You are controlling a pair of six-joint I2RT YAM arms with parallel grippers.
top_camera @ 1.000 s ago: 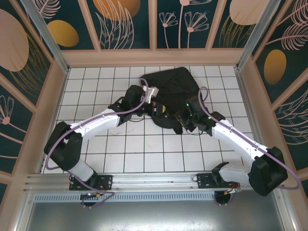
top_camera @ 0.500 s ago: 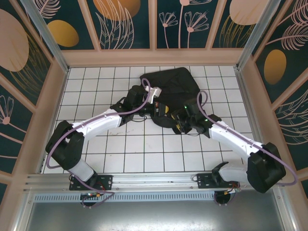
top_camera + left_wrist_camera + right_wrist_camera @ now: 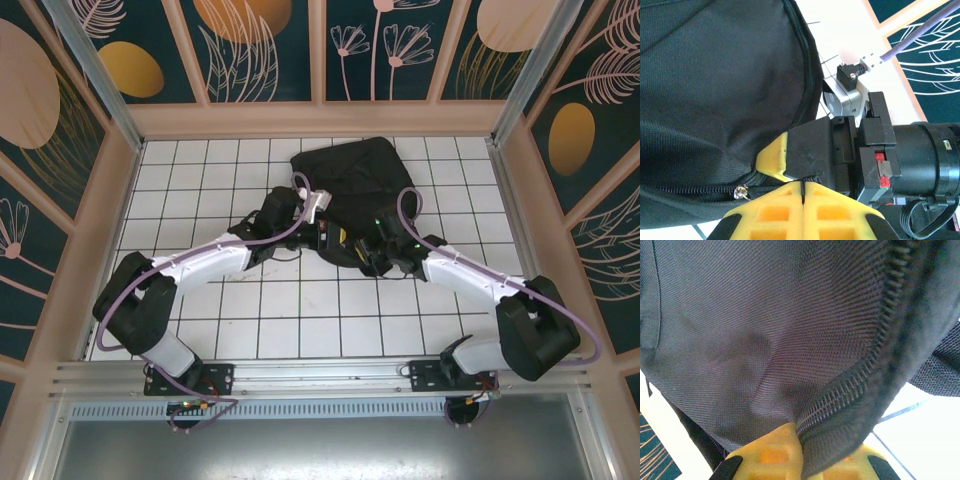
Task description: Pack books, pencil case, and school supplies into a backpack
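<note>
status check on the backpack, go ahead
left gripper shut at backpack edge. right gripper shut on zip seam. grippers crowded close.

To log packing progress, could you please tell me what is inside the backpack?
The backpack shows only black outer fabric and a closed zipper stretch; any contents are covered and cannot be told.

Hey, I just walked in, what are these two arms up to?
The right gripper is clamped on the black backpack, on fabric along its zip at the bag's near edge. The left gripper is shut close beside it, next to the zip slider. The backpack lies on the tiled table.
</note>
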